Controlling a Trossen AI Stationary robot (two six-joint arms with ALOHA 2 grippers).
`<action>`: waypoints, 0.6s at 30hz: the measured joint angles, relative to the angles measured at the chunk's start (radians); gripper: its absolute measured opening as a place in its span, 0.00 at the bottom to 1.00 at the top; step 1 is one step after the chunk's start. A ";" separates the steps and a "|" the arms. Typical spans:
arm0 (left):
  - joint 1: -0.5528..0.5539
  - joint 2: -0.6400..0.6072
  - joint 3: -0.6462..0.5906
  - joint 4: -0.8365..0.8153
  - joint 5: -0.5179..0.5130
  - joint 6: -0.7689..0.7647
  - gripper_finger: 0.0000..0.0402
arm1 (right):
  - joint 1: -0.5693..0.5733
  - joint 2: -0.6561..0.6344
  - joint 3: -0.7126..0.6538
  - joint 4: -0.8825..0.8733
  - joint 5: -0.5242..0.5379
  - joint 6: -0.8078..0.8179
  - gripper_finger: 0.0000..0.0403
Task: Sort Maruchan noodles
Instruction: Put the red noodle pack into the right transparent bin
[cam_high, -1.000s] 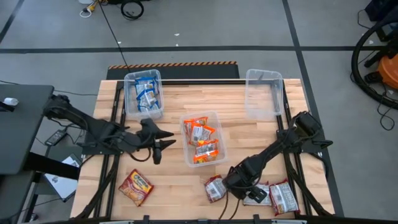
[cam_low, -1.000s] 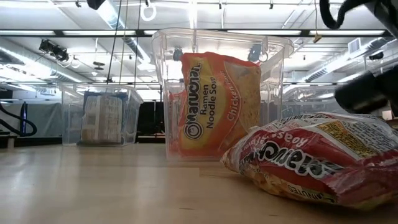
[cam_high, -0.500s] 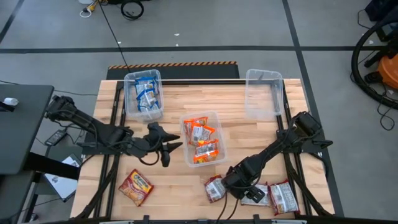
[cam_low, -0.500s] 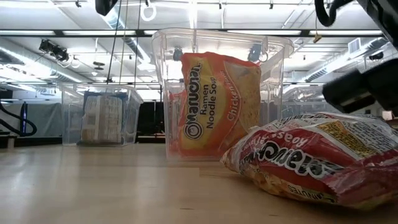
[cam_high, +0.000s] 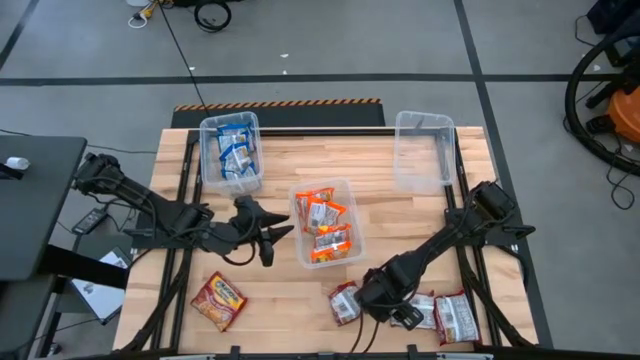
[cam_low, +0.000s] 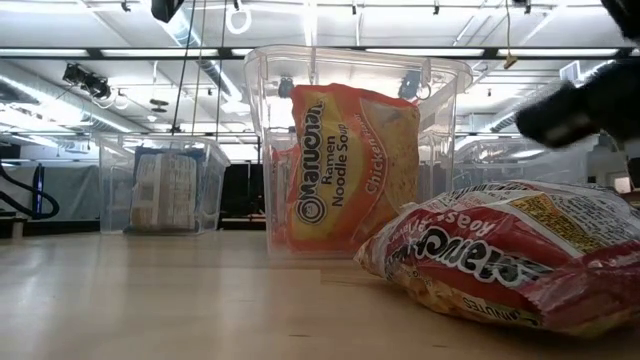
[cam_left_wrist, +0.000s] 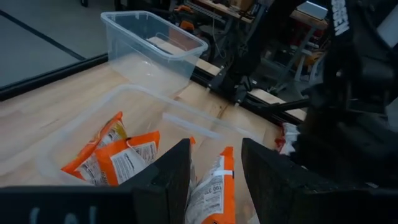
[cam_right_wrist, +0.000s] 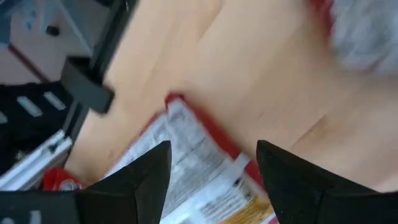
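Wooden table (cam_high: 280, 190) carries three clear bins, and only the right pincer works low over its near half. Largest of the bins, the middle one (cam_high: 346, 190), sits just right of the left gripper (cam_high: 277, 238), whose fingers stand apart with nothing between them, aimed at the orange noodle packets (cam_high: 325, 228) lying inside. Far beyond that pincer, toward the table's back edge, a second bin (cam_high: 206, 172) holds the blue packets (cam_high: 234, 152); the third bin (cam_high: 422, 150) stands well apart at the far right corner, away from both pincers. Near the front edge the right gripper (cam_high: 400, 318) hovers with its fingers spread and gripping nothing, directly over a dark red packet (cam_right_wrist: 186, 162) whose white label shows between the fingers in the right wrist view. Another dark red packet (cam_high: 344, 302) lies just to that pincer's left, one more (cam_high: 458, 317) close on its right. Well below the left pincer, a single orange-and-red packet (cam_high: 220, 299) rests alone near the front left corner.
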 joint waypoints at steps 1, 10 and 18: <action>0.000 0.000 0.000 0.000 -0.009 0.002 0.37 | 0.001 0.000 0.009 0.009 0.018 -0.011 0.60; -0.005 0.000 0.000 -0.011 -0.027 0.006 0.37 | -0.013 0.023 -0.042 0.010 0.012 -0.015 0.60; -0.022 0.000 0.000 -0.040 -0.008 0.039 0.37 | -0.021 0.020 -0.053 -0.121 -0.050 -0.032 0.60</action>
